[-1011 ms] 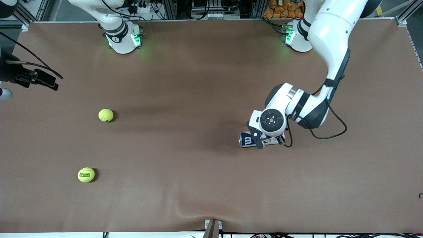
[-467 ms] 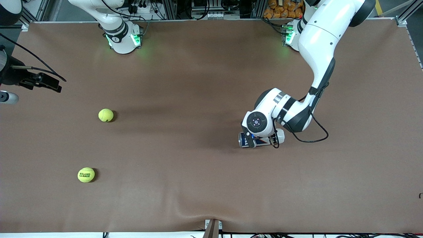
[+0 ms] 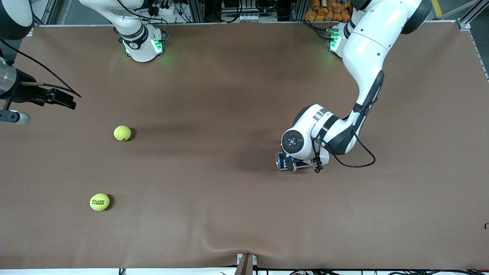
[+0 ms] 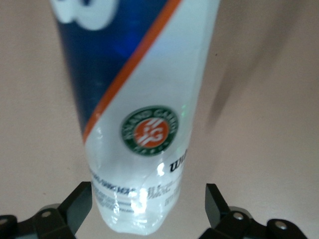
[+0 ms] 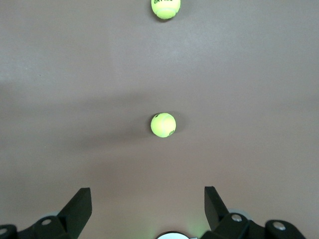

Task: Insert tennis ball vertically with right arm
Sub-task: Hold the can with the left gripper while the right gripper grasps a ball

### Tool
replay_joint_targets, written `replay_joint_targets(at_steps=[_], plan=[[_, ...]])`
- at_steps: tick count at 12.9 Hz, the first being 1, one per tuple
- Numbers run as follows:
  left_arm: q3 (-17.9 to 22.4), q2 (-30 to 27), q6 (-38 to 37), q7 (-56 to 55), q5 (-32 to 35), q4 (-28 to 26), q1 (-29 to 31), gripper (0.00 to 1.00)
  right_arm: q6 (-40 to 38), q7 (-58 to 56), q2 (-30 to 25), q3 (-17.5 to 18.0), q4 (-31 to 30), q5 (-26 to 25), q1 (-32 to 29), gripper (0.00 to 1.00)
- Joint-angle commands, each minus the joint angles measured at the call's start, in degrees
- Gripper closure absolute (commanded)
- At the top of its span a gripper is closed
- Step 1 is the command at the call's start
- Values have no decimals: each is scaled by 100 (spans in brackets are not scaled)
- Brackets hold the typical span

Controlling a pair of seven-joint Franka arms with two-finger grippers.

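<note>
Two yellow-green tennis balls lie toward the right arm's end of the table: a plain one (image 3: 122, 133) (image 5: 163, 124) and, nearer the front camera, a printed one (image 3: 99, 202) (image 5: 165, 7). My right gripper (image 3: 63, 100) (image 5: 148, 199) hangs open and empty over the table's edge at that end, apart from both balls. A clear ball can (image 3: 284, 161) (image 4: 134, 99) with a blue, white and orange label lies on its side mid-table. My left gripper (image 3: 304, 167) (image 4: 148, 199) is low over it, open, its fingers straddling the can's clear end with a gap on each side.
The brown table cover (image 3: 214, 214) has a small ripple at the front edge by a bracket (image 3: 246, 263). Both arm bases (image 3: 143, 46) (image 3: 342, 44) stand along the back edge.
The left arm has settled its wrist lower over the can. The right hand has drifted inward over the table. Balls and can have not moved.
</note>
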Motion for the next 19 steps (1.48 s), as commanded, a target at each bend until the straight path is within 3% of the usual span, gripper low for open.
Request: replay_joint_targets(at_steps=[1,10,16,19], plan=[[54,171,-4,91,142,157,-119,0,301,45,-135,82,-487,-59,-164,0],[71,206,-3,13,327,157,-215,0,1435,45,-180,73,-1753,-59,-190,0],[106,215,-205,-629,336,131,-233,0,2655,45,-145,73,-2790,-59,-313,0],[159,294,-214,-621,388,140,-259,0,3691,53,-66,82,-3536,-50,-366,0]])
